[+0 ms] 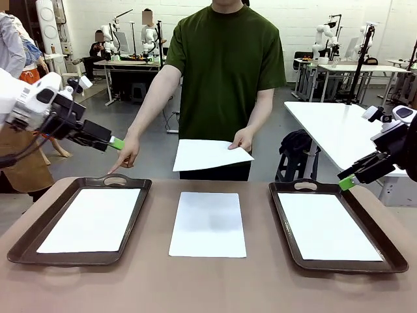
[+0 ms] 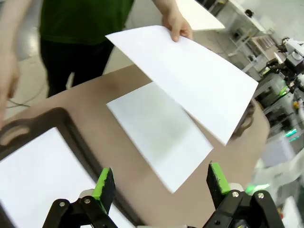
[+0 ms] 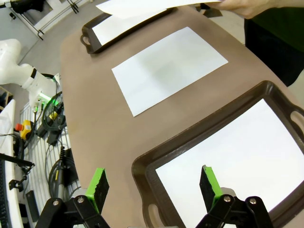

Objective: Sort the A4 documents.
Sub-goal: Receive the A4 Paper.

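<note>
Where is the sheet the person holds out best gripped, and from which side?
The held sheet hangs roughly level in the air, pinched by the person's hand at its right corner. Its free left edge is probably best: the open left gripper could come in sideways, one finger above, one below.

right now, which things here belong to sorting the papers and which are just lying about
Job: middle A4 sheet, handheld sheet, left-tray sheet, right-tray sheet, left tray, right tray.
Lying about: white side table, floor cables.
</note>
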Controlling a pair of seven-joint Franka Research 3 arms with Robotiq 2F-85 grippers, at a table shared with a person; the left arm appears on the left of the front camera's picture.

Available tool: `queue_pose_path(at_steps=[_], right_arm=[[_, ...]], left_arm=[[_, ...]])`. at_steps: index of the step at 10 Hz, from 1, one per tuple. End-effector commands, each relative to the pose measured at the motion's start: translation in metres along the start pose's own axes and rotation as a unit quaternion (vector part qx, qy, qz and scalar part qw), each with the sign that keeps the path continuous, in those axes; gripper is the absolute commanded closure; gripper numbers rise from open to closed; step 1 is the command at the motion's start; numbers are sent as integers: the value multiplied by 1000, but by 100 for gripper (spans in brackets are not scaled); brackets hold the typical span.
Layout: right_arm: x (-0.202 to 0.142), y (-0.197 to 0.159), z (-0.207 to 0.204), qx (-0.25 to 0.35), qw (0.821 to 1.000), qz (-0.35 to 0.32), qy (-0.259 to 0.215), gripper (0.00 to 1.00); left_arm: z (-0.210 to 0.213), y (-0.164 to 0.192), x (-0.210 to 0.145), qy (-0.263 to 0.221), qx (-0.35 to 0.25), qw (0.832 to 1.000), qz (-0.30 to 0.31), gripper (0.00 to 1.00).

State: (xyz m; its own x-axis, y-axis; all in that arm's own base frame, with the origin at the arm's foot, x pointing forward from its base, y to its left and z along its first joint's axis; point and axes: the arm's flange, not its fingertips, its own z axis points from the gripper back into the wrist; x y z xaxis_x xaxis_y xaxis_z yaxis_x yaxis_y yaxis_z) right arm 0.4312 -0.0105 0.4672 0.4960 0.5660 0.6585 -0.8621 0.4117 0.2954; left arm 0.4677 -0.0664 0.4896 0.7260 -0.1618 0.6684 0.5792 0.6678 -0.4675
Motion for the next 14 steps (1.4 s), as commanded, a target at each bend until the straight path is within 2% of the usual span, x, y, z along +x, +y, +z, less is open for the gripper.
queue_pose_path(at_steps=[1, 4, 6, 10, 14], right_arm=[[-1, 0, -2, 0, 1000, 5, 2, 0], [-1, 0, -2, 0, 1000, 5, 2, 0], [-1, 0, -2, 0, 1000, 5, 2, 0], [-1, 0, -2, 0, 1000, 5, 2, 0], [-1, 0, -2, 0, 1000, 5, 2, 0]], left_arm=[[-42, 18, 27, -19, -35, 993, 112, 0], [-96, 30, 32, 26, -51, 975, 213, 0], [-120, 35, 33, 18, -92, 958, 271, 0], [-149, 43, 37, -14, -130, 942, 310, 0], [-179, 57, 46, -16, -199, 918, 342, 0]])
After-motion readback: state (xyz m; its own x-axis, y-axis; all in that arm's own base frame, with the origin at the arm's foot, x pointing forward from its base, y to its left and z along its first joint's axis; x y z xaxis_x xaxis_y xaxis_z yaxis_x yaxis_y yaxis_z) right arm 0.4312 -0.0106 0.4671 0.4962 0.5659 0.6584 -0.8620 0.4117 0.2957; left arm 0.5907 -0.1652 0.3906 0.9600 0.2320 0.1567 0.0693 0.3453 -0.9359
